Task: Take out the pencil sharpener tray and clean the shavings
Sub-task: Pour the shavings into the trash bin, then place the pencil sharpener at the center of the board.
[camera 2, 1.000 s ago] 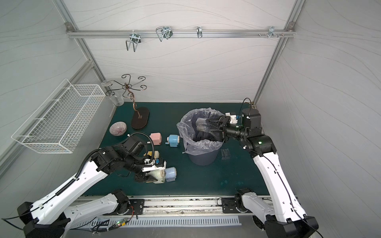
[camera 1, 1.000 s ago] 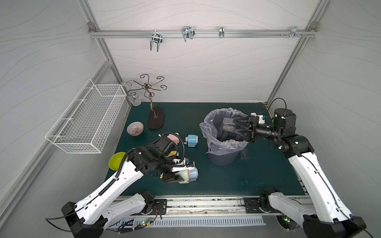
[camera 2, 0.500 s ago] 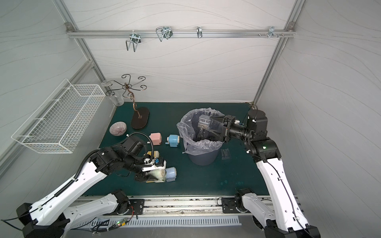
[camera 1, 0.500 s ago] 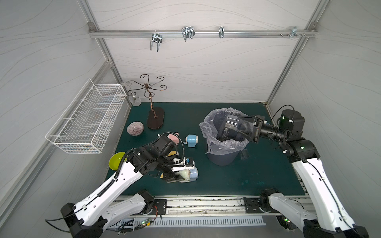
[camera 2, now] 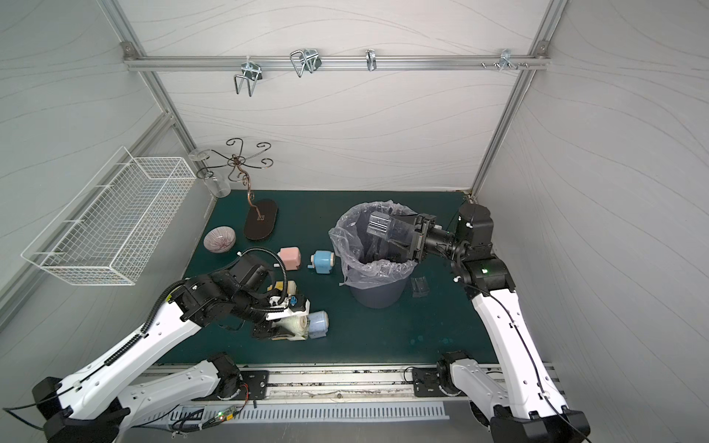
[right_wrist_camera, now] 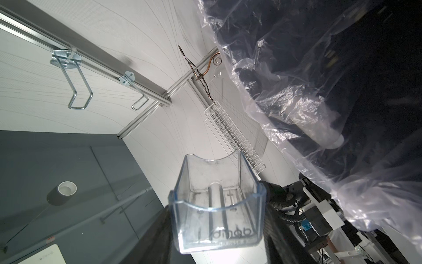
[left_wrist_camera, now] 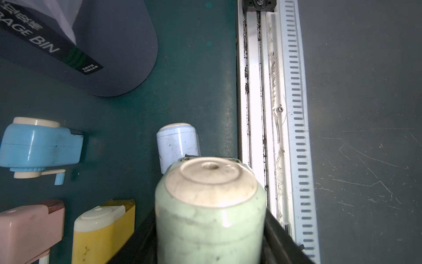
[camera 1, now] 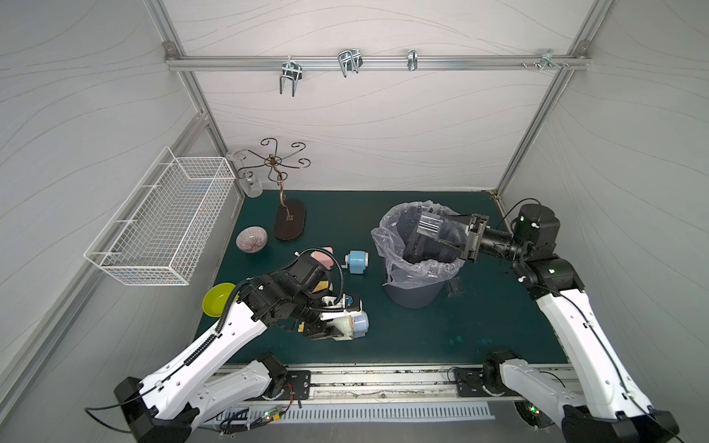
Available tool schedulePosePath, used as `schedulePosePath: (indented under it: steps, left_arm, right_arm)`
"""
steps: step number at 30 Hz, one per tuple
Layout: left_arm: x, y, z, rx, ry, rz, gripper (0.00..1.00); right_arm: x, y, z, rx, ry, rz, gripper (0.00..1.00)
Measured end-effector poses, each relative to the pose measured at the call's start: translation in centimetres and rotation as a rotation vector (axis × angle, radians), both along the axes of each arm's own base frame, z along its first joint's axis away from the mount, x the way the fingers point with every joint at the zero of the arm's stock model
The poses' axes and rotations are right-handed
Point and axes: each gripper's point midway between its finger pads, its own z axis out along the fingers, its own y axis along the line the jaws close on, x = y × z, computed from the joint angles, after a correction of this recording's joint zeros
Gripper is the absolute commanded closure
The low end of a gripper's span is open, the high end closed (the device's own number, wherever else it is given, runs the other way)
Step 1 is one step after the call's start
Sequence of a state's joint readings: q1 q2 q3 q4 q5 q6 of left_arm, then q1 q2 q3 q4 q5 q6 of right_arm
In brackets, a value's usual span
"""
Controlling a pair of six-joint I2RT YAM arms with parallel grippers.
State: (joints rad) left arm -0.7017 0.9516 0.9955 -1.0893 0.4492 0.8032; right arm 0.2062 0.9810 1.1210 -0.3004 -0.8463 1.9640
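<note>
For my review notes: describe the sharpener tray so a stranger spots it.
Find the grey lined bin on the green mat. Over its mouth the right pincer holds the tray: clear and raised, unlike the coloured sharpeners on the mat.

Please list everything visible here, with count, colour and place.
sharpeners: 6; blue, pink, two yellow, pale blue, pale green; green mat, left half.
trays: 2; clear; one over the bin, one on the mat beside it.
bin: 1; grey, clear liner; centre right.
bowls: 2; pink striped, lime; mat's left edge.
hook stand: 1; dark metal; back left.
glass jar: 1; clear; back left corner.
wire basket: 1; white; left wall.
hooks: 4; silver; overhead rail.
left end effector: 1; black; holds pale green sharpener.
right end effector: 1; black; holds raised tray.
</note>
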Motion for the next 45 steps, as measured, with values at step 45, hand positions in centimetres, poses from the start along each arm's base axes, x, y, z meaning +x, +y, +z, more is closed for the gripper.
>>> schedulePosePath:
  steps: [45]
  left_arm:
    - [11.2, -1.2, -4.4, 0.192, -0.021, 0.108, 1.0]
  right_arm:
    - [-1.8, -19.2, -11.5, -1.512, -0.807, -0.626, 1.0]
